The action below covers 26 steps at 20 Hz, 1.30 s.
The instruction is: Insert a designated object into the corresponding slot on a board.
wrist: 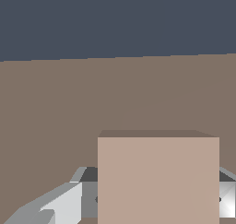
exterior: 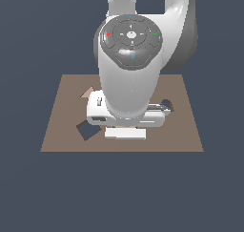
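Low in the wrist view, tan tile (wrist: 158, 179) sits pinched in the pincer (wrist: 152, 200) (fingers flanking it) above the board (exterior: 181, 126); diamond slot (exterior: 86, 130) remains empty, insertion pending.

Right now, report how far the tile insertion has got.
Done: the gripper appears to have the square tile between its fingers, close over the board.
In hand: carrying it; the arm hides it in the exterior view.
Left: the diamond-tilted square slot is empty, so aligning and inserting remain.
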Each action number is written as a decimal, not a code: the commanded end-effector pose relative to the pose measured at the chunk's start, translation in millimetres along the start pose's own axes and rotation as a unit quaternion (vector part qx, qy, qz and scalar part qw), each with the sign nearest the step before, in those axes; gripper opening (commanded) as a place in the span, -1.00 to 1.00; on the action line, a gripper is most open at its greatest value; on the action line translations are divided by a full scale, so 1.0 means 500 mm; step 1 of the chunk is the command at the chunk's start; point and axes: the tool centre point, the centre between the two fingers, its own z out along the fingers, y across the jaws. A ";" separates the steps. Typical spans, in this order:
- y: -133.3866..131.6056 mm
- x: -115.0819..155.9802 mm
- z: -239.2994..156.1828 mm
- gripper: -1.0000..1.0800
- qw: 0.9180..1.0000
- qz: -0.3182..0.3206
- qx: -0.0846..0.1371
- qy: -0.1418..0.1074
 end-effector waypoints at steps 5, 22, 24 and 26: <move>0.018 -0.026 -0.003 -1.00 0.993 -0.122 0.000 0.001; 0.089 -0.068 -0.008 -1.00 0.905 -0.426 -0.001 0.000; 0.099 -0.070 -0.009 -1.00 0.888 -0.459 -0.001 0.000; 0.109 -0.071 -0.009 -1.00 0.871 -0.491 -0.001 0.000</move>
